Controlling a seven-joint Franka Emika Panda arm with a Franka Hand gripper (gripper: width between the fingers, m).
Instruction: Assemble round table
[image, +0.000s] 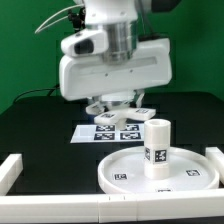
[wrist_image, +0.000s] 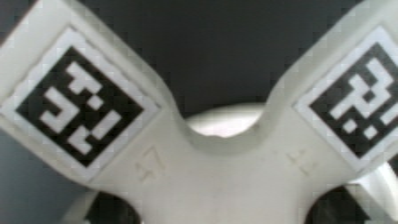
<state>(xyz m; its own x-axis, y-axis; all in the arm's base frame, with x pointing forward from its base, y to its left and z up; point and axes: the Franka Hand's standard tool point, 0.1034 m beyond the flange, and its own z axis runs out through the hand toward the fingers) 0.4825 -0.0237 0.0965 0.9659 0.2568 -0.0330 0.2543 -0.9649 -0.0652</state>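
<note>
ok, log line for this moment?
leg upright on disc | gripper at cross base near marker board | grip state unclear

Robotics lab bench: black worktop (image: 40, 125) under a tag-printed marker board (image: 100, 132), green backdrop (image: 25, 40) behind it, white border blocks (image: 10, 172) in front, robot arm (image: 110, 60) above.

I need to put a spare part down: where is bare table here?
Bare black table lies on the exterior view's left, between the left border block, the marker board and the disc. Crowded: the middle, where the gripper is at the cross-shaped base, and the disc, carrying the leg.
</note>
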